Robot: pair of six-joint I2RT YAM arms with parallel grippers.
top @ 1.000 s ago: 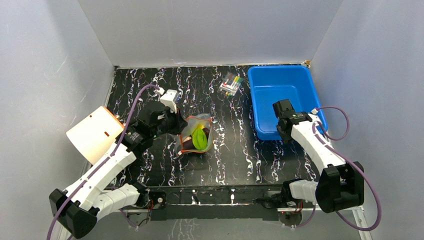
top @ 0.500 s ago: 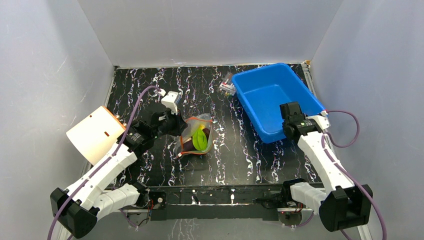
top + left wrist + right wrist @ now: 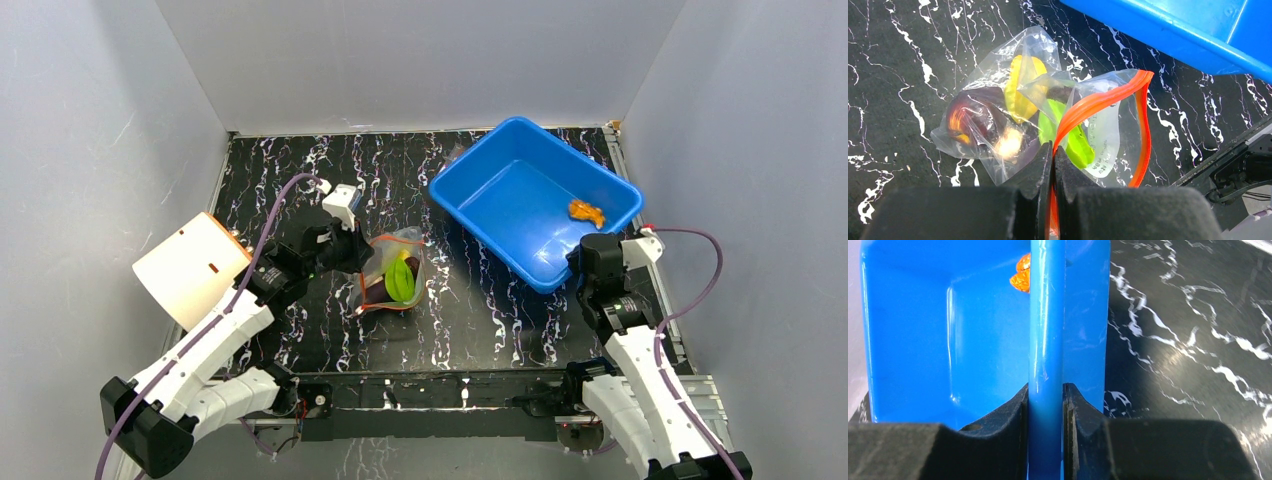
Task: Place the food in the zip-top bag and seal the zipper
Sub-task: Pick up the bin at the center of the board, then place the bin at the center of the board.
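Zipper (image 3: pixel 1098 102) of zip-top bag (image 3: pixel 998 60) pinched in left gripper (image 3: pixel 1052 150); eggplant (image 3: pixel 973 120) and green piece (image 3: pixel 1075 142) inside; right gripper (image 3: pixel 1046 392) clamped on blue bin (image 3: pixel 1046 315) rim, orange piece (image 3: pixel 1022 274) within.

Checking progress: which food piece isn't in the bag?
The orange piece: it lies alone in the blue bin. The green, yellow and eggplant pieces are all inside the bag.

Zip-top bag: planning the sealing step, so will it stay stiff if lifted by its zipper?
Probably floppy: the zip-top bag is thin crinkled film draped around the food. Lifted by the zipper pinched in the left fingers, it would likely sag and swing.
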